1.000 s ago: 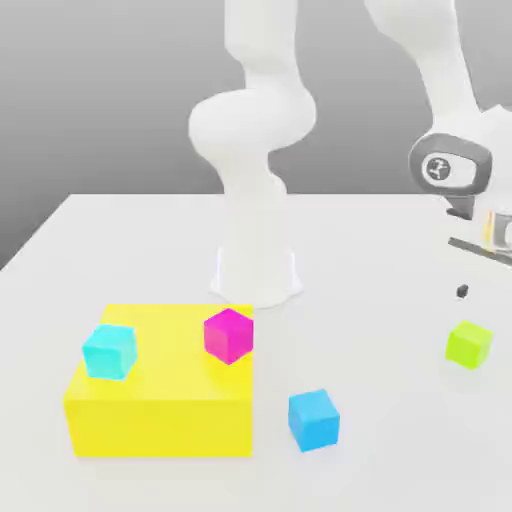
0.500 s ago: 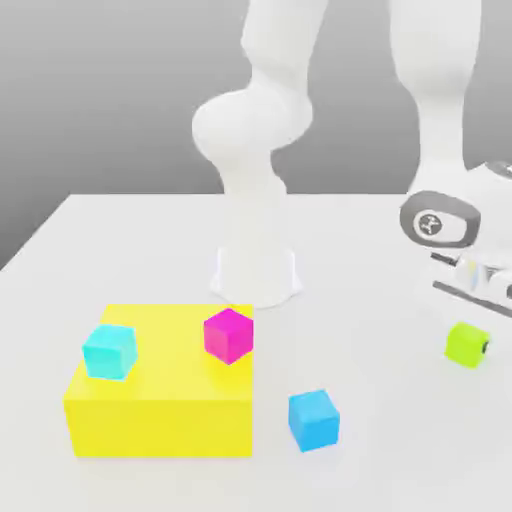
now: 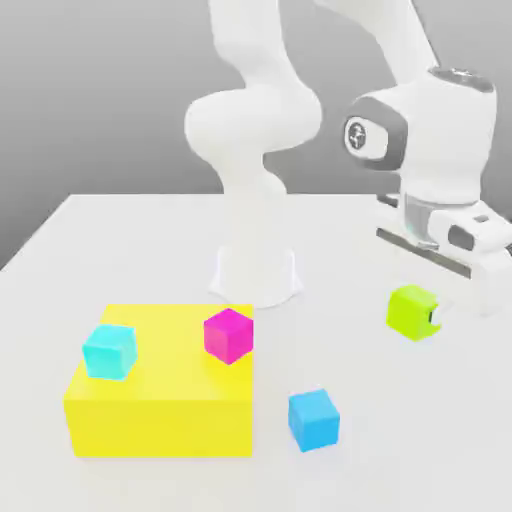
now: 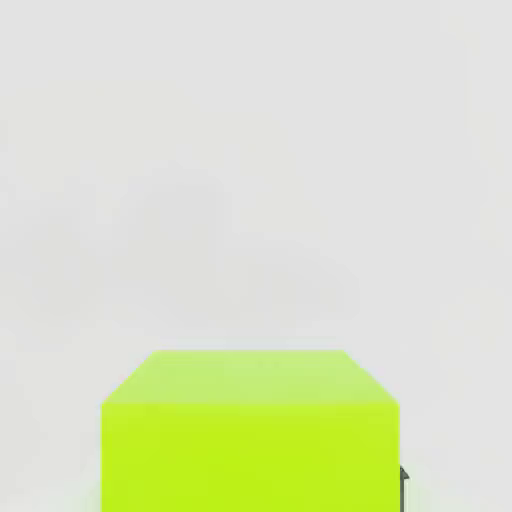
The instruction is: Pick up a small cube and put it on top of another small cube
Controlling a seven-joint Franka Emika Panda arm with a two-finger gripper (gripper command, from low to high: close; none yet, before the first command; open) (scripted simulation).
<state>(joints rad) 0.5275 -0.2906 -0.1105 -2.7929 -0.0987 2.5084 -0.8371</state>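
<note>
A: The small cube (image 3: 411, 311), lime-green — where is it?

B: Clamped in the gripper (image 3: 432, 318), clear of the white worktop (image 3: 130, 230), toward the exterior view's right. The jaws are closed tight on it.

A: Can you see the fingers properly?

B: Hardly. In the exterior view only a dark fingertip (image 3: 436, 317) peeks out at the cube's right side; the rest is behind the cube and the hand's white body. In the hand view the small cube (image 4: 250, 430) is cut off by the frame edge, and just a thin dark sliver (image 4: 403, 488) shows at one flank.

A: Which way does it point?

B: It is a cube, so no long axis. In the exterior view it looks slightly tilted, one corner turned toward the camera. In the hand view its top face runs square to the camera.

A: And the others?

B: A yellow block (image 3: 160, 400) sits on the exterior view's left, carrying a cyan cube (image 3: 109, 350) and a magenta cube (image 3: 228, 334), well apart from each other. A blue cube (image 3: 314, 418) rests on the worktop just beside the block. The arm's base (image 3: 255, 270) stands behind them.
</note>
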